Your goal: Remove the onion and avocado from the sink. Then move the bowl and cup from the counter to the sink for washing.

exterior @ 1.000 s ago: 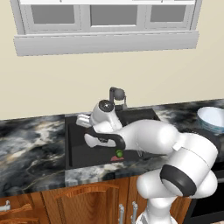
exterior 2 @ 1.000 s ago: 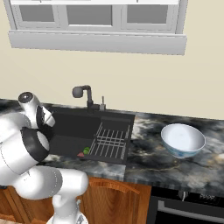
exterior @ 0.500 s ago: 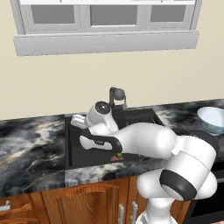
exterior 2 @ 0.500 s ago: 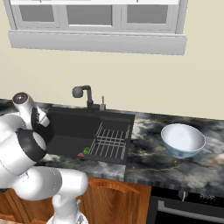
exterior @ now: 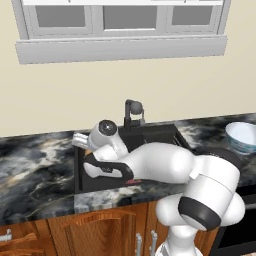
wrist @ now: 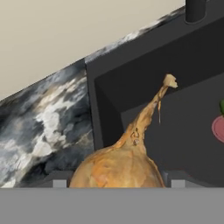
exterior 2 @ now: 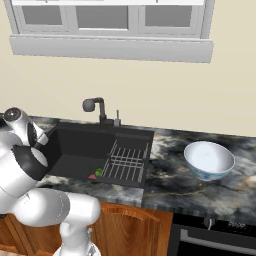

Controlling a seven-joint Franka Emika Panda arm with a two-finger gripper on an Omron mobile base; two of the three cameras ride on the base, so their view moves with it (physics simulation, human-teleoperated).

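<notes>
Marbled counter (exterior: 35,170) left of sink (exterior 2: 80,150): gripper (wrist: 114,183) half-wide, clasping onion (wrist: 118,168), swung further left; release next.

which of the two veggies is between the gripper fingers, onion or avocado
The onion: the tan bulb with the long stem tail sits between the fingers; the green avocado lies on the sink floor.

Onion (wrist: 118,168): tan-orange skin, mottled, with paler tan stem tail. Sink (exterior 2: 80,145): matte black basin; faucet (exterior 2: 96,107) dark grey-black; wire rack (exterior 2: 126,161) grey. Counter (exterior 2: 200,192): black, grey and white marbling. Bowl (exterior 2: 209,160): white, bluish lower outside. Cabinets (exterior: 60,230): brown wood.
</notes>
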